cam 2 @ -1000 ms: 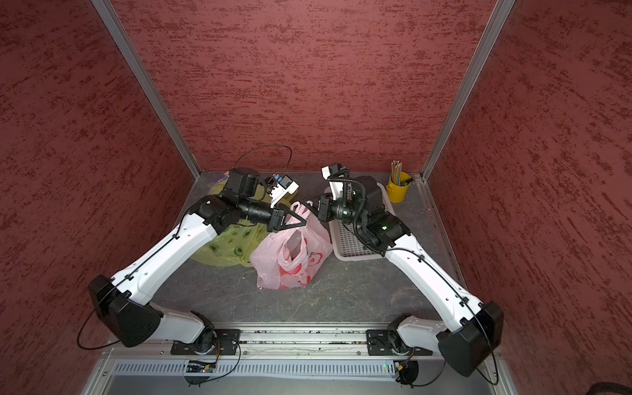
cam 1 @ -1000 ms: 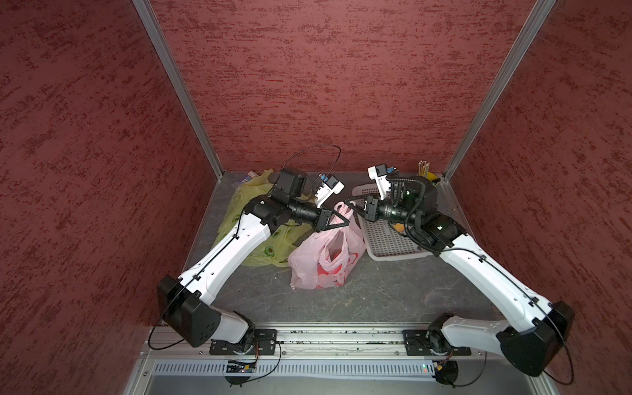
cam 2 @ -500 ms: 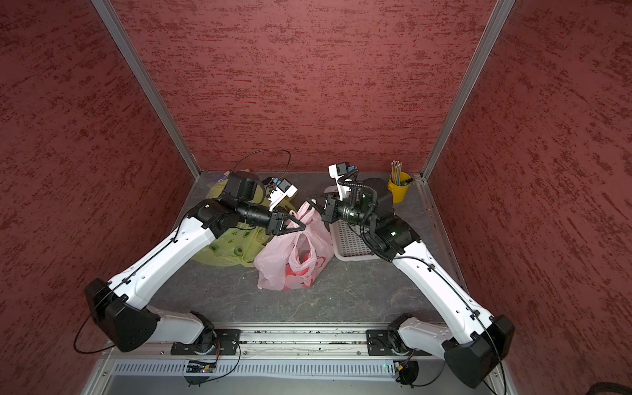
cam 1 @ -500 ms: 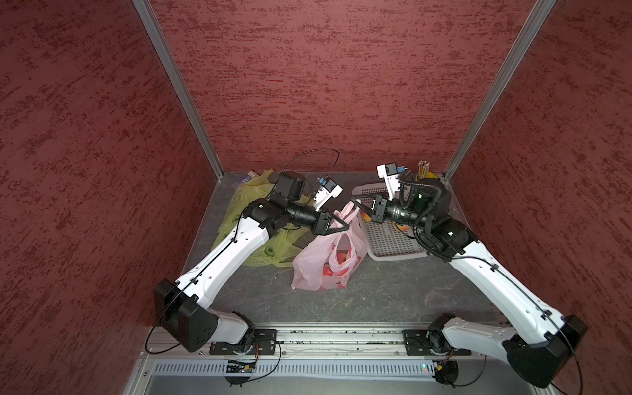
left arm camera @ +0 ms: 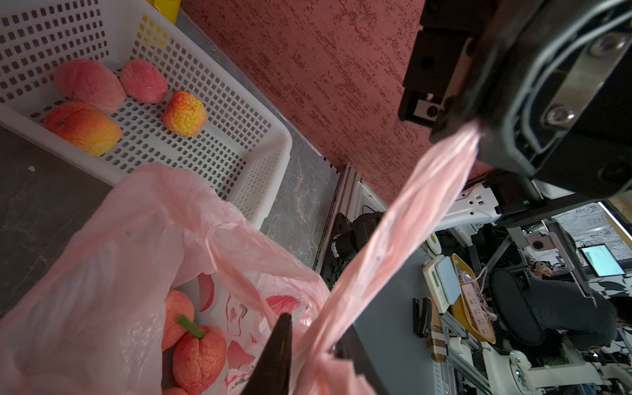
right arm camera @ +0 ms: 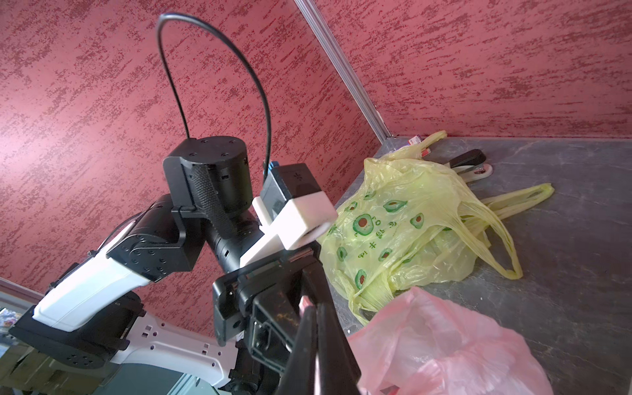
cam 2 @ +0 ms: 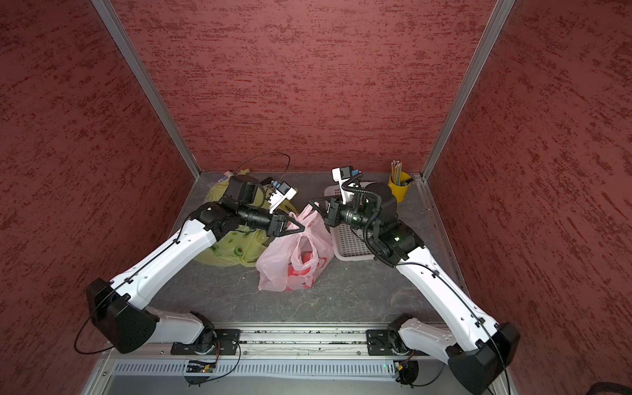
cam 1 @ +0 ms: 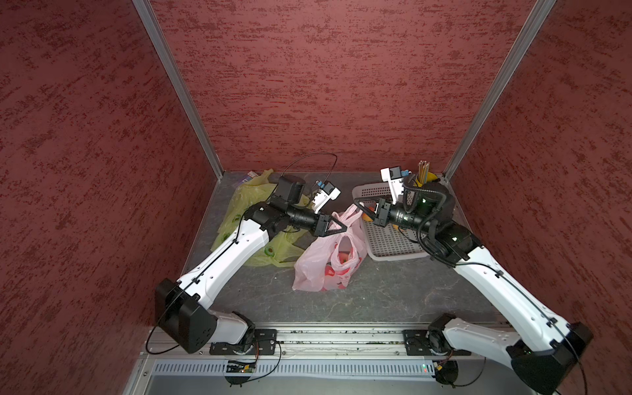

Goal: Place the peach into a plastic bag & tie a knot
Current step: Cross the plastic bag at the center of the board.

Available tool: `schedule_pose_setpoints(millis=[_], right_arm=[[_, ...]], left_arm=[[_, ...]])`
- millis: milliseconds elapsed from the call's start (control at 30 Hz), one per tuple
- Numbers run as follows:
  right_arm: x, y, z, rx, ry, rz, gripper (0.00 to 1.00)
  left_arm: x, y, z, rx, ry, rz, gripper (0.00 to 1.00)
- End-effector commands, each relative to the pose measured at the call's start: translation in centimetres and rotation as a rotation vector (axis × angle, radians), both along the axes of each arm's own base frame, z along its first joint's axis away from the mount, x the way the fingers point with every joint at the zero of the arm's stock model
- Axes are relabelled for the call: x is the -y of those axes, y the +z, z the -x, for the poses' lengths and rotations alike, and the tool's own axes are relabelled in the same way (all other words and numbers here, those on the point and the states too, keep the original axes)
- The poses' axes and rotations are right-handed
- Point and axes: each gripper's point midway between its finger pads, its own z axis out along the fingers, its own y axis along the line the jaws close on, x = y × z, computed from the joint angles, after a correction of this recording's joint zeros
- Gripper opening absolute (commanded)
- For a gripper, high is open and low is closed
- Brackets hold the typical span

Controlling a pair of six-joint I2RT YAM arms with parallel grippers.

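The pink plastic bag (cam 1: 326,263) stands mid-table with peaches (left arm camera: 198,355) inside it. My right gripper (cam 1: 357,204) is shut on one bag handle (left arm camera: 403,232) and holds it stretched up from the bag; the wrist view shows a pink scrap pinched at its tips (right arm camera: 308,305). My left gripper (cam 1: 343,227) hovers over the bag's mouth. Its jaws stand a little apart (left arm camera: 313,328), with that handle running between the fingers. More peaches (left arm camera: 85,126) lie in the white basket (cam 1: 393,246).
A crumpled yellow-green bag (cam 1: 253,219) lies behind my left arm, with a stapler (right arm camera: 468,160) beyond it near the back corner. A yellow cup of pencils (cam 2: 398,186) stands back right. Red walls close in three sides.
My right gripper has drawn away to the right with the handle, pulling the bag taller. The left gripper's jaws, shut a second ago, now stand apart around the handle.
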Motion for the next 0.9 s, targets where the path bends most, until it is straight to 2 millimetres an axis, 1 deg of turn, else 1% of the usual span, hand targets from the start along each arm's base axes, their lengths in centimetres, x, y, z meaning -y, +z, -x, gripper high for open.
schedule_pose_setpoints(millis=[0,100,233,300,467,667,800,867], right_arm=[[0.9,0.7,0.5,0.024,-0.027,-0.038,0.0],[1.1,-0.4,1.5,-0.009,-0.012,-0.077,0.0],[0.9,-3.0,3.1,-0.073,0.016,-0.125,0.0],[0.3,-4.4,3.9,-0.102,0.038,-0.129,0.0],[-1.5,-8.2,5.0,-0.175,0.081,-0.104,0.0],[-3.9,-12.1,5.2,-0.232,0.107,-0.019,0.0],[-4.5,-15.4,4.4,-0.255,0.085,0.062,0.0],[-4.9,-16.8,3.9,-0.263,0.074,0.093,0.0]], left_arm=[[-0.3,-0.4,-1.0,0.002,0.028,0.0,0.18],[-0.8,-0.8,-1.8,-0.002,0.061,-0.001,0.12],[-1.6,-1.5,-3.2,-0.01,0.125,-0.007,0.0],[-1.9,-1.9,-3.8,-0.013,0.157,-0.013,0.0],[-2.0,-2.2,-4.6,-0.013,0.19,-0.01,0.0],[-2.4,-2.0,-5.0,0.004,0.239,-0.007,0.0],[-2.6,-2.0,-4.8,-0.001,0.251,0.0,0.0],[-2.6,-2.0,-4.6,-0.006,0.252,0.006,0.0]])
